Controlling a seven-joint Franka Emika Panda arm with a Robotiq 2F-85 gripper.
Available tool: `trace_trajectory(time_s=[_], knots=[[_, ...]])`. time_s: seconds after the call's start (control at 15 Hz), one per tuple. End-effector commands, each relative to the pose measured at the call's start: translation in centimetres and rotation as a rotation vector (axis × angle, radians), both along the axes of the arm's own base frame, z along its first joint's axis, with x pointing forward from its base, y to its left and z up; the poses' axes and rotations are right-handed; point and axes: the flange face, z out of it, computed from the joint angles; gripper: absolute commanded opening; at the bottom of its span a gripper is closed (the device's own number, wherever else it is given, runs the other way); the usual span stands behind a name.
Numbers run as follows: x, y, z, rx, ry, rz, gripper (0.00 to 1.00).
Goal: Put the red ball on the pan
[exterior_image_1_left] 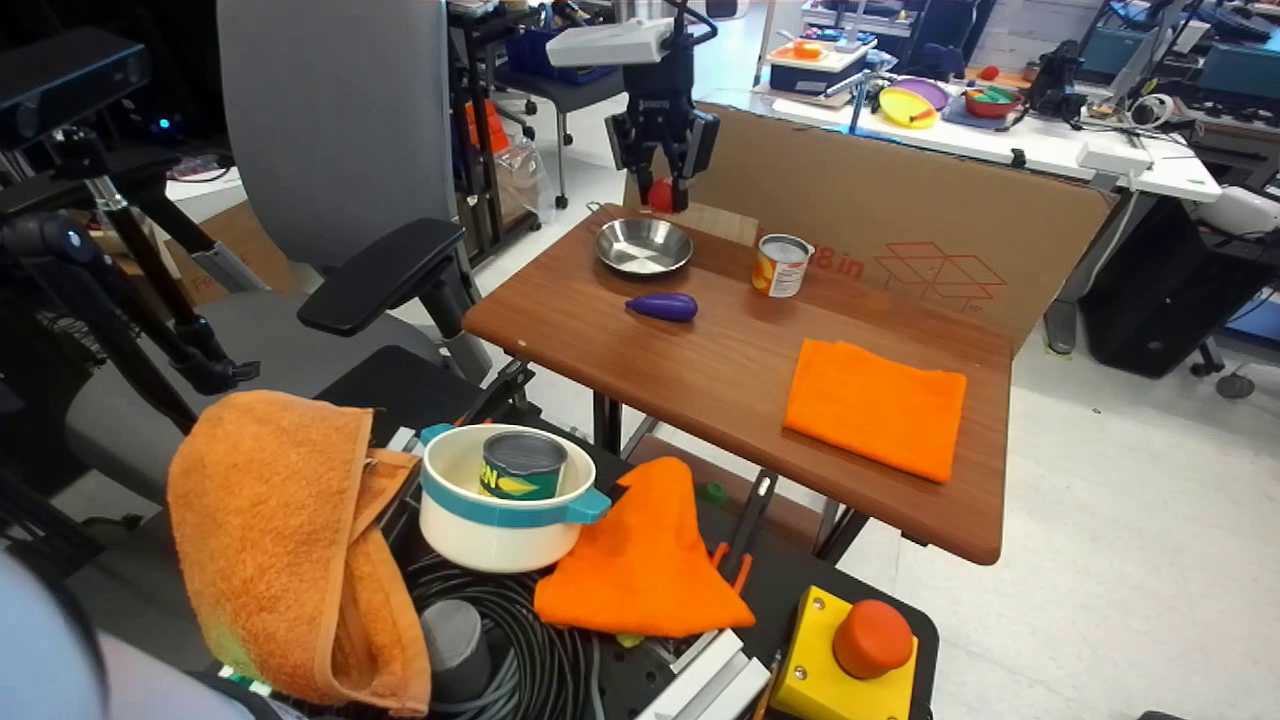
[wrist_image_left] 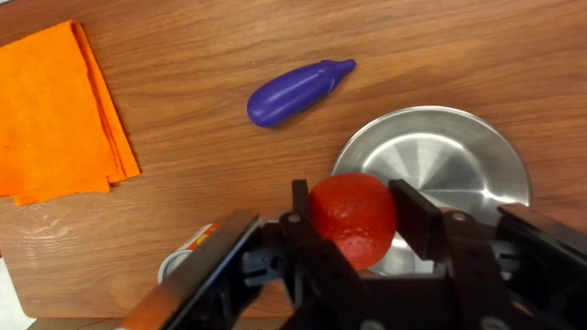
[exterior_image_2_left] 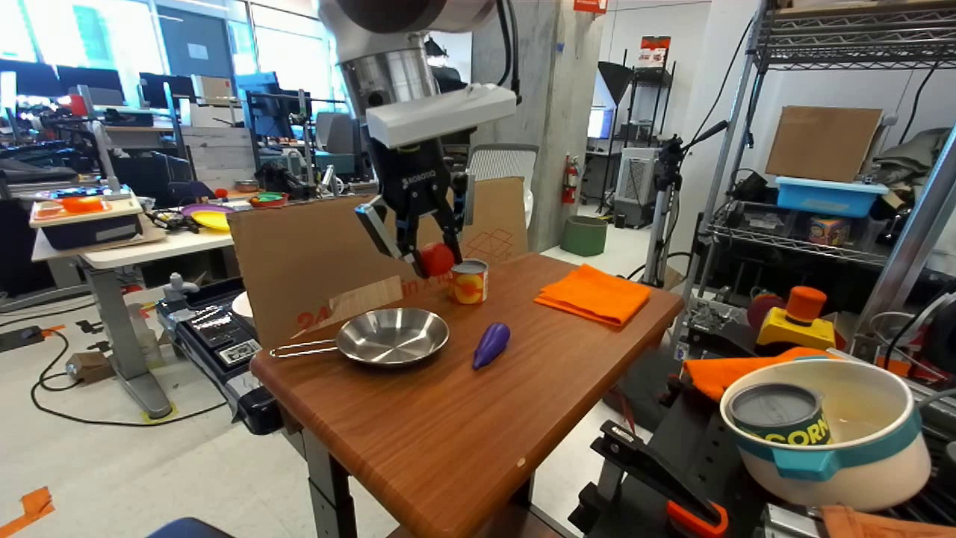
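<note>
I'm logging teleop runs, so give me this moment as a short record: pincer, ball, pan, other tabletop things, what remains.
Pincer: closed on the ball
Ball: red, held up, not yet on the pan
Pan: silver, on the table
Others on table: eggplant, can, folded cloth
Remaining: set ball on pan, release

Gripper (exterior_image_1_left: 662, 197) holds ball (exterior_image_1_left: 661, 195) above desk (exterior_image_1_left: 730, 370). Pan (exterior_image_1_left: 643, 246) by far left corner, can (exterior_image_1_left: 780, 268) by far edge. Eggplant (exterior_image_1_left: 664, 307) between pan and near edge. Cloth (exterior_image_1_left: 878, 410) by right edge.

The table (exterior_image_1_left: 710, 375) bears a purple eggplant (exterior_image_1_left: 664, 307), a can (exterior_image_1_left: 781, 268) and an orange cloth (exterior_image_1_left: 880, 410).
</note>
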Motion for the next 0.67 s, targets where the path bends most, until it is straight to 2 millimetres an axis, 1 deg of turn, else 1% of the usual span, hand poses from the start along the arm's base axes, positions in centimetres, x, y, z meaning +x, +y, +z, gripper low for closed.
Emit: trace_trajectory(time_s=[0.0,0.2,0.4,0.6], knots=[[2.0,1.5,-2.7,-0.023,0.002,0.011,0.22],[3.1,2.2,-5.0,-0.030,0.013,0.023,0.22],[3.7,2.9,-6.4,-0.017,0.028,0.041,0.22],[4.3,2.7,-8.4,0.000,0.071,0.046,0.22]])
